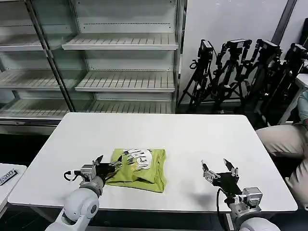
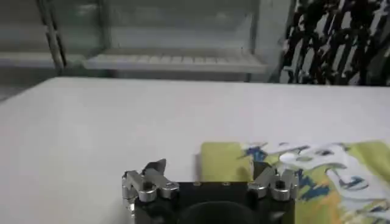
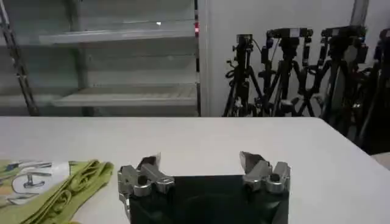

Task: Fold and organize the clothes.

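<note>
The lime yellow-green T-shirt [image 1: 139,168] lies folded into a small rectangle on the white table [image 1: 192,139], its white printed graphic facing up. My left gripper [image 1: 109,163] is open at the shirt's left edge, one finger over the cloth and the other over bare table. In the left wrist view the shirt [image 2: 317,176] reaches in between the spread fingers of the left gripper [image 2: 210,167]. My right gripper [image 1: 219,168] hovers open over bare table to the right of the shirt, holding nothing. The right wrist view has the right gripper [image 3: 200,161] beside the shirt's folded edge [image 3: 55,185].
Empty metal shelves [image 1: 125,77] stand behind the table. Black tripods [image 1: 240,72] lean against the wall at the back right. A person's leg in beige trousers [image 1: 284,144] sits by the table's right edge. A second white surface [image 1: 7,178] adjoins the left side.
</note>
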Tool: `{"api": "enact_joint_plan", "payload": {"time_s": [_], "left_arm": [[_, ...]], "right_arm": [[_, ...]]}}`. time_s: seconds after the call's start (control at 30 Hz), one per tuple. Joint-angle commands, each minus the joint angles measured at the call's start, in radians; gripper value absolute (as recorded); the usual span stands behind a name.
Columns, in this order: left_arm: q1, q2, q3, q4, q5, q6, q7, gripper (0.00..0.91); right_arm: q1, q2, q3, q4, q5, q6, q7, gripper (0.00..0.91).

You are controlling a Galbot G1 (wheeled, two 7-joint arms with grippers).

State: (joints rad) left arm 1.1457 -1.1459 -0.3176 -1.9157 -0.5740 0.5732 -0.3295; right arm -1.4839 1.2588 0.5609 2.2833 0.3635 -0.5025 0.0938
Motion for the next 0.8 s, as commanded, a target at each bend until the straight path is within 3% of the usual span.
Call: {"api": "enact_joint_plan", "payload": {"time_s": [0.03,0.47,0.67,0.8], "left_arm": [[0.030,0.001,0.016,0.044,-0.024,0.005,0.022,0.020],[0.018,-0.028,0.049,0.020,-0.004,-0.001,0.061,0.020],[-0.019,0.049,-0.025,-0.051,0.128,0.004,0.186,0.010],[0.043,0.148,-0.186,-0.050,0.204,0.004,0.256,0.010]], "right_arm": [[0.002,-0.001,-0.001,0.000,-0.002,0.000,0.000,0.907],[0.003,0.002,-0.010,-0.009,-0.002,0.001,0.002,0.907],[0.015,-0.002,-0.017,-0.010,-0.002,0.000,0.004,0.907],[0.022,-0.002,-0.016,-0.010,0.000,0.001,0.004,0.907]]}}
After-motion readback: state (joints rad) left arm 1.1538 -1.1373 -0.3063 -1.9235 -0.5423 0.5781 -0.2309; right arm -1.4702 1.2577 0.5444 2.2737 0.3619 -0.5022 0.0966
